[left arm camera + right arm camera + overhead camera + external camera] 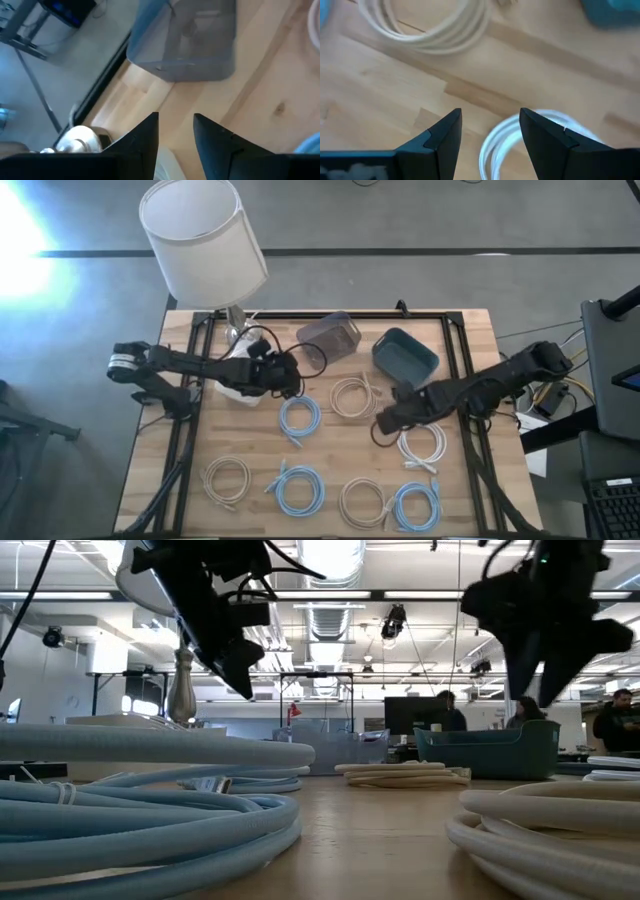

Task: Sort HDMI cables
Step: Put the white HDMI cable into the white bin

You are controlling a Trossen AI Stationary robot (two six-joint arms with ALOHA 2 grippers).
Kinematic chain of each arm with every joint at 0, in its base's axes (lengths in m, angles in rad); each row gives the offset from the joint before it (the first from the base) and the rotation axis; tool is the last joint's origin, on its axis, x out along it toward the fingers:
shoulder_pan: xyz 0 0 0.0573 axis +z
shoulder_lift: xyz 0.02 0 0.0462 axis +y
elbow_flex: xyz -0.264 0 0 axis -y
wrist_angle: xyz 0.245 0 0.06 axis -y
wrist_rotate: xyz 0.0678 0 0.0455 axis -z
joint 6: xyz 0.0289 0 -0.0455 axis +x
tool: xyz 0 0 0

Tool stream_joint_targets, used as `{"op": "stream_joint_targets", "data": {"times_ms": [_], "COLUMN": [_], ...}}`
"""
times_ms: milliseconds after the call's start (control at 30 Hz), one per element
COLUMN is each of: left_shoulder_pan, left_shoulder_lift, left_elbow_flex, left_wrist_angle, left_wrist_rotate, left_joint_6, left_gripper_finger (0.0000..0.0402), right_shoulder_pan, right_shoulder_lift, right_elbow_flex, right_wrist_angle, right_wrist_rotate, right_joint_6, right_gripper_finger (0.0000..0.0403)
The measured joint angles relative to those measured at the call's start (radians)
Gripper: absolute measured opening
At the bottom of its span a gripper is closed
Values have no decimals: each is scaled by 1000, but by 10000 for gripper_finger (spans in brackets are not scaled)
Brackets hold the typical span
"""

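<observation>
Several coiled HDMI cables lie flat on the wooden table: a beige coil (352, 397), a light blue coil (298, 418), a white coil (422, 445), and along the near edge beige (227, 478), light blue (298, 490), beige (362, 502) and light blue (415, 505). My left gripper (288, 377) hangs open above the table near the grey bin (190, 40). My right gripper (490, 125) is open in the air over the far rim of the white coil (497, 145). In the low view both grippers, the left (240, 670) and the right (530, 660), are well above the tabletop.
A clear grey bin (328, 333) and a teal bin (405, 352) stand at the table's far side. A lamp with a white shade (200, 235) stands at the far left corner, its base (80, 137) close to my left gripper. People sit in the room beyond (445, 710).
</observation>
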Motion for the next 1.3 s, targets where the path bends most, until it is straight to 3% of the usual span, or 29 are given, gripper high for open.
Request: {"op": "stream_joint_targets", "data": {"times_ms": [167, 367, 567, 867, 1033, 1300], "left_shoulder_pan": [2, 2, 3, 3, 3, 3], "left_shoulder_lift": [0, 0, 0, 0, 0, 0], "left_elbow_flex": [0, 0, 0, 0, 0, 0], "left_wrist_angle": [55, 152, 236, 274, 274, 277], "left_wrist_rotate": [-15, -15, -14, -14, -14, -14], "left_joint_6": [45, 119, 198, 225, 225, 225], "left_gripper_finger": [126, 126, 126, 126, 126, 126], "right_shoulder_pan": [64, 128, 138, 136, 138, 137], "right_shoulder_lift": [0, 19, 73, 178, 173, 151], "right_elbow_flex": [-51, -128, -204, -222, -217, -215], "right_wrist_angle": [2, 78, 260, 289, 283, 300], "right_wrist_rotate": [-67, -77, -72, -64, -35, 12], "right_joint_6": [219, 434, 450, 436, 372, 354], "right_gripper_finger": [192, 191, 191, 183, 147, 49]}}
